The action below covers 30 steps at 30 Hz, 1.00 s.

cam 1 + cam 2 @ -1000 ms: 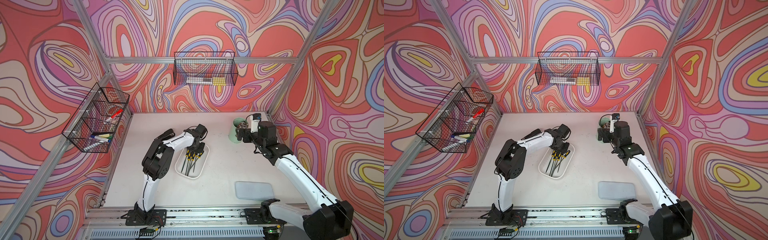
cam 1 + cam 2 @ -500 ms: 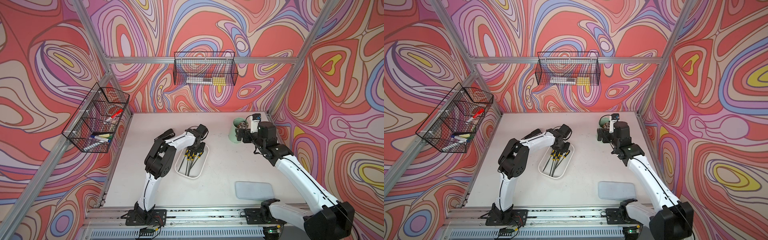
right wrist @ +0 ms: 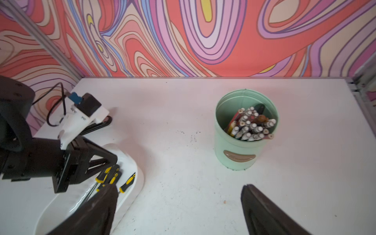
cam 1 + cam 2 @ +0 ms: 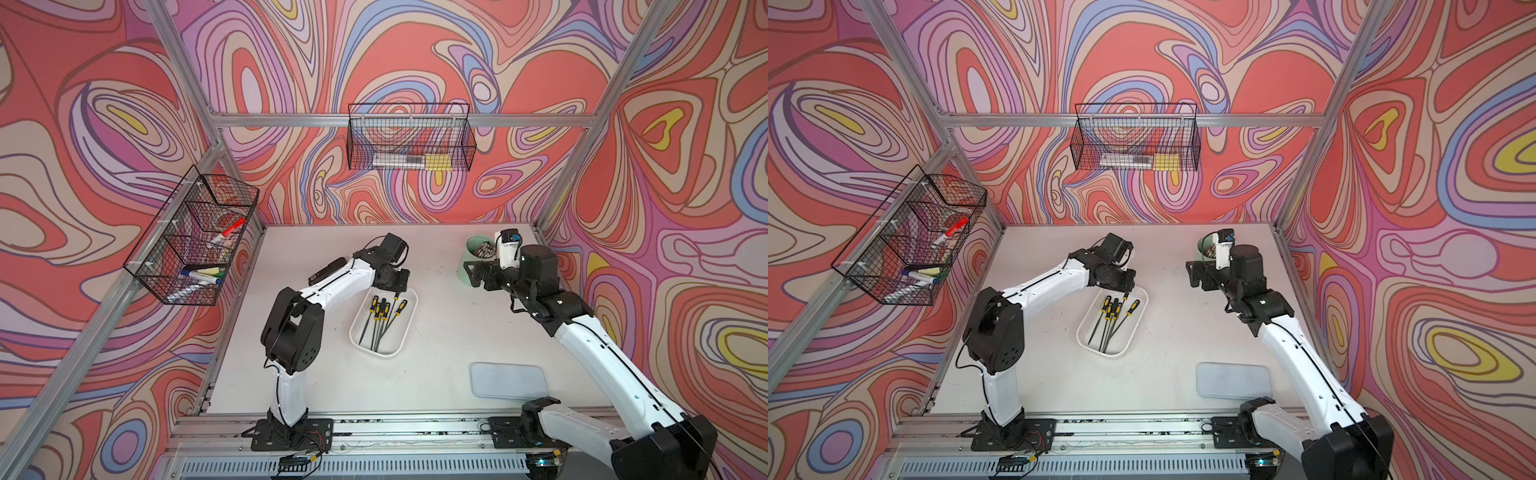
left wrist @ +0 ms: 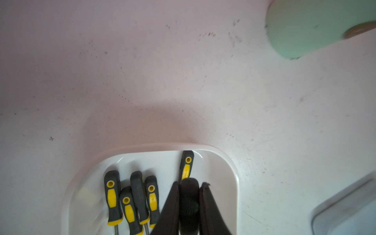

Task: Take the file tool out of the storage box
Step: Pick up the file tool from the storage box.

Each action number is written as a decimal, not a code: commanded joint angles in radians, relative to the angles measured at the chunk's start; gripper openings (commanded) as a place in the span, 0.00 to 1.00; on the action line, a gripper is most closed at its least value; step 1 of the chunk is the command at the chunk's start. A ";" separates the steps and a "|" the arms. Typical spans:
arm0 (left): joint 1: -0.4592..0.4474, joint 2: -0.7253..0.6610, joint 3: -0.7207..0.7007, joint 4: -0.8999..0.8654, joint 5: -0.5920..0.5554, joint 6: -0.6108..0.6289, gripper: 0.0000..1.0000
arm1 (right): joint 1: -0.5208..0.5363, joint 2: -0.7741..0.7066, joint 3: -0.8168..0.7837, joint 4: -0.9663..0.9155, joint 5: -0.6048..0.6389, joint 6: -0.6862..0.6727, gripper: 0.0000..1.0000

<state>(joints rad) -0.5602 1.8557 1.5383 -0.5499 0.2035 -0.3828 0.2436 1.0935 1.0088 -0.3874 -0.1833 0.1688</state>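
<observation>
The storage box [image 4: 408, 328] [image 4: 1138, 328] is a white tub in the middle of the table. Several file tools [image 4: 380, 309] [image 4: 1112, 308] with black and yellow handles lie in it. My left gripper [image 4: 397, 291] [image 4: 1126, 291] is lifting a file above the box's far end. In the left wrist view, the left gripper [image 5: 190, 183] is shut on one file's dark handle, above the other files [image 5: 130, 199]. My right gripper [image 4: 471, 275] [image 3: 178, 191] hangs open and empty above the table near the mint-green cup [image 4: 473, 254] [image 3: 242, 146].
A flat pale grey-blue lid [image 4: 509, 380] [image 4: 1233, 380] lies near the front right. The cup holds pencils and stands at the back right. Wire baskets hang on the left wall [image 4: 195, 241] and the back wall [image 4: 409, 143].
My left gripper has closed on a file handle and lifted it. The right arm has moved a little, still open.
</observation>
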 commanded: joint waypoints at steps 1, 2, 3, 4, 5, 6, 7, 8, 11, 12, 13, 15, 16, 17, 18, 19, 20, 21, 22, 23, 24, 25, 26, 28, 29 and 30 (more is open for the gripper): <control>0.061 -0.123 -0.072 0.167 0.230 -0.084 0.06 | 0.005 -0.025 0.025 -0.009 -0.239 0.058 0.94; 0.079 -0.154 -0.098 0.226 0.292 -0.120 0.06 | 0.005 -0.027 0.019 0.007 -0.297 0.083 0.94; 0.105 -0.189 -0.126 0.296 0.351 -0.166 0.06 | 0.005 -0.029 0.006 0.035 -0.368 0.117 0.93; 0.124 -0.222 -0.151 0.372 0.398 -0.208 0.06 | 0.005 -0.033 -0.010 0.070 -0.433 0.155 0.93; 0.138 -0.246 -0.165 0.418 0.435 -0.239 0.06 | 0.005 -0.035 -0.026 0.105 -0.485 0.191 0.92; 0.151 -0.271 -0.173 0.464 0.468 -0.271 0.06 | 0.006 -0.039 -0.046 0.149 -0.544 0.232 0.90; 0.159 -0.293 -0.178 0.503 0.496 -0.298 0.06 | 0.008 -0.041 -0.067 0.197 -0.591 0.274 0.89; 0.164 -0.307 -0.178 0.530 0.522 -0.318 0.06 | 0.009 -0.044 -0.083 0.238 -0.629 0.308 0.88; 0.170 -0.337 -0.186 0.668 0.610 -0.413 0.06 | 0.015 -0.038 -0.123 0.361 -0.737 0.413 0.83; 0.171 -0.340 -0.193 0.736 0.645 -0.459 0.06 | 0.022 -0.032 -0.137 0.412 -0.773 0.456 0.81; 0.172 -0.339 -0.201 0.805 0.675 -0.507 0.07 | 0.031 -0.027 -0.151 0.466 -0.798 0.496 0.79; 0.174 -0.325 -0.218 0.978 0.729 -0.629 0.07 | 0.053 -0.010 -0.180 0.595 -0.848 0.591 0.76; 0.175 -0.316 -0.223 1.049 0.745 -0.676 0.07 | 0.063 -0.001 -0.190 0.646 -0.864 0.628 0.74; 0.176 -0.305 -0.228 1.127 0.760 -0.733 0.07 | 0.075 0.009 -0.197 0.694 -0.874 0.660 0.73; 0.175 -0.291 -0.231 1.200 0.771 -0.787 0.07 | 0.089 0.016 -0.199 0.725 -0.879 0.681 0.72; 0.176 -0.278 -0.232 1.258 0.778 -0.829 0.07 | 0.101 0.023 -0.198 0.746 -0.881 0.692 0.71; 0.177 -0.263 -0.232 1.314 0.783 -0.873 0.07 | 0.113 0.030 -0.195 0.763 -0.884 0.703 0.70; 0.177 -0.247 -0.233 1.369 0.786 -0.912 0.07 | 0.124 0.036 -0.191 0.777 -0.884 0.709 0.70; 0.175 -0.235 -0.232 1.410 0.787 -0.943 0.07 | 0.132 0.042 -0.187 0.786 -0.883 0.714 0.69; 0.175 -0.222 -0.233 1.448 0.789 -0.971 0.07 | 0.139 0.048 -0.181 0.794 -0.882 0.717 0.68; 0.175 -0.211 -0.233 1.477 0.789 -0.992 0.07 | 0.144 0.056 -0.177 0.808 -0.881 0.725 0.66; 0.175 -0.203 -0.233 1.494 0.789 -1.005 0.07 | 0.148 0.063 -0.175 0.827 -0.884 0.736 0.65; 0.175 -0.198 -0.233 1.502 0.789 -1.013 0.07 | 0.151 0.072 -0.173 0.855 -0.887 0.752 0.64; 0.175 -0.194 -0.238 1.506 0.789 -1.013 0.07 | 0.159 0.089 -0.167 0.893 -0.889 0.775 0.61; 0.175 -0.194 -0.241 1.507 0.789 -1.015 0.06 | 0.163 0.097 -0.161 0.898 -0.889 0.778 0.60; 0.175 -0.194 -0.245 1.510 0.789 -1.016 0.06 | 0.166 0.105 -0.155 0.900 -0.886 0.776 0.59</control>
<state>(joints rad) -0.3874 1.6596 1.2987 0.8360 0.9661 -1.3457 0.3969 1.1770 0.8211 0.4297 -1.0534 0.9066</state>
